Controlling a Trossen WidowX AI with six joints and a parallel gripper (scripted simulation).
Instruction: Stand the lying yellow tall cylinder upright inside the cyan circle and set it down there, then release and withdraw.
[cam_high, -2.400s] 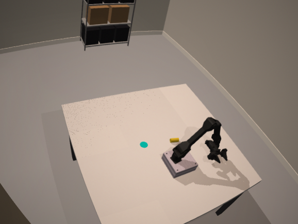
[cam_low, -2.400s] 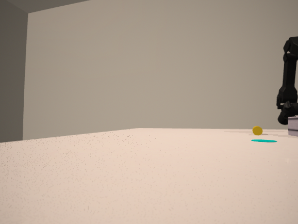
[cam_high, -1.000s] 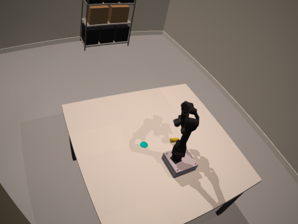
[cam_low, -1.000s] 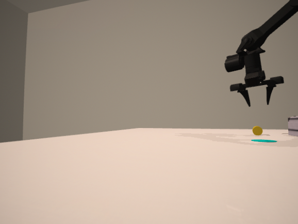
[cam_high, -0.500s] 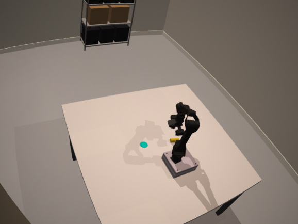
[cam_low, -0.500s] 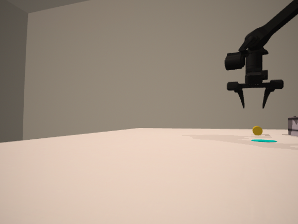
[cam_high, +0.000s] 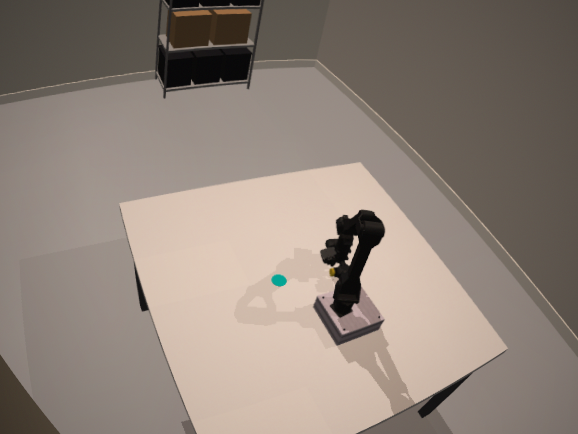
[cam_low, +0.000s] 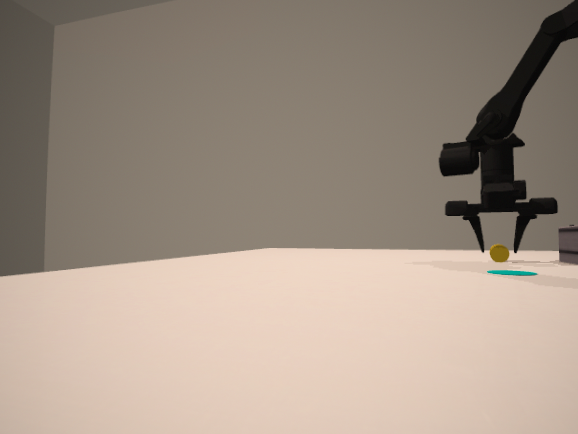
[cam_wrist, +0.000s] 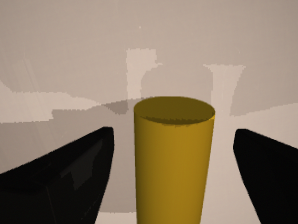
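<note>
The yellow tall cylinder (cam_high: 332, 272) (cam_low: 499, 253) (cam_wrist: 173, 165) lies on its side on the table, one round end facing the exterior camera. Most of it is hidden behind the arm in the top view. The cyan circle (cam_high: 279, 280) (cam_low: 512, 273) is flat on the table, to the left of the cylinder in the top view, with nothing on it. My gripper (cam_low: 499, 251) (cam_wrist: 174, 138) is open and points down over the cylinder. One finger stands on each side of the cylinder, with a gap on both sides, and the fingertips are about level with its middle.
The arm's base block (cam_high: 350, 315) (cam_low: 569, 245) stands on the table (cam_high: 210, 235) close to the cylinder. The arm's shadow falls across the table around the cyan circle. A shelf rack with boxes (cam_high: 191, 29) stands on the floor by the far wall.
</note>
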